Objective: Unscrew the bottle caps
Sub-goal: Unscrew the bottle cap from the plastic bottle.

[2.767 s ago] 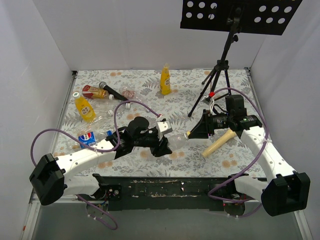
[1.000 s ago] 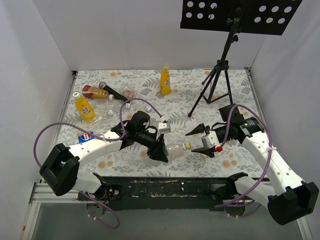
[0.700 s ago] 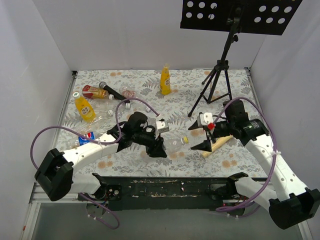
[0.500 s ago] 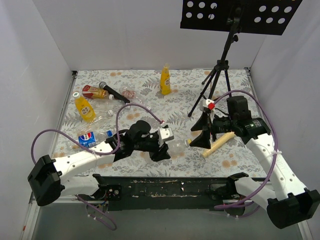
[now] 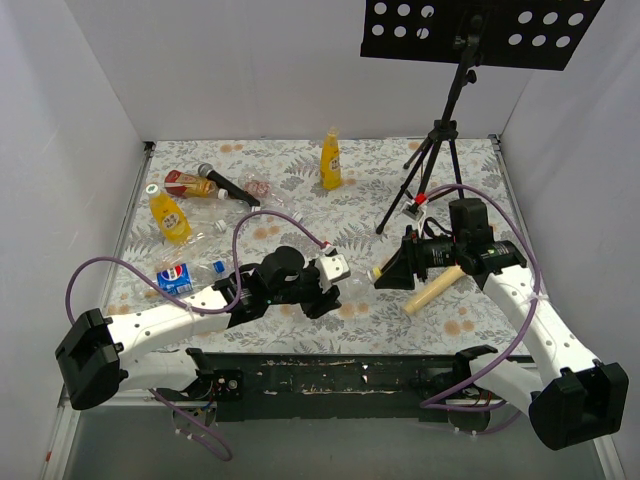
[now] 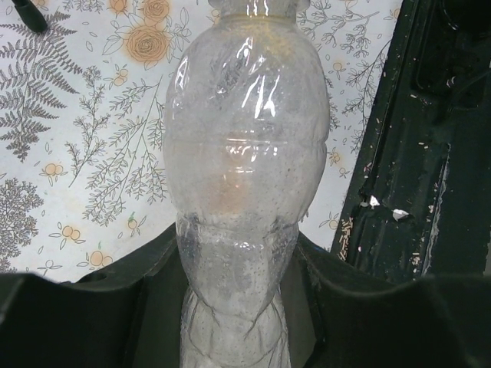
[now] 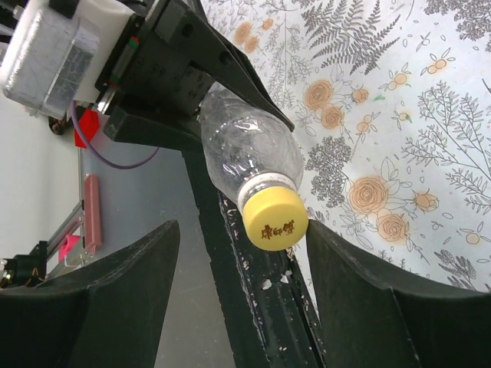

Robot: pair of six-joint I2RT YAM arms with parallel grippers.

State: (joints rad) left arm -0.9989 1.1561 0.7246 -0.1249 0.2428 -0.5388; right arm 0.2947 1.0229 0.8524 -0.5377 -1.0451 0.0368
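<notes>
My left gripper (image 5: 330,290) is shut on a clear plastic bottle (image 6: 245,153) and holds it lying level over the near middle of the table. The bottle's yellow cap (image 7: 275,218) points toward my right gripper (image 5: 388,272). In the right wrist view my right gripper (image 7: 242,230) is open. The cap sits between the fingers (image 7: 368,291), close against the right one, with a wide gap to the left one. In the left wrist view my left gripper (image 6: 234,307) clamps the bottle's lower body; the cap is out of sight there.
Orange bottles (image 5: 168,215) (image 5: 330,160), a red-labelled bottle (image 5: 188,184), a blue-labelled bottle (image 5: 178,277) and a black microphone (image 5: 225,182) lie at the back left. A tan cone stick (image 5: 435,288) lies under my right arm. A tripod stand (image 5: 440,150) rises at the back right.
My right gripper has turned and moved left, so that its open fingers now flank the yellow cap. My left gripper has shifted the bottle slightly and still holds it.
</notes>
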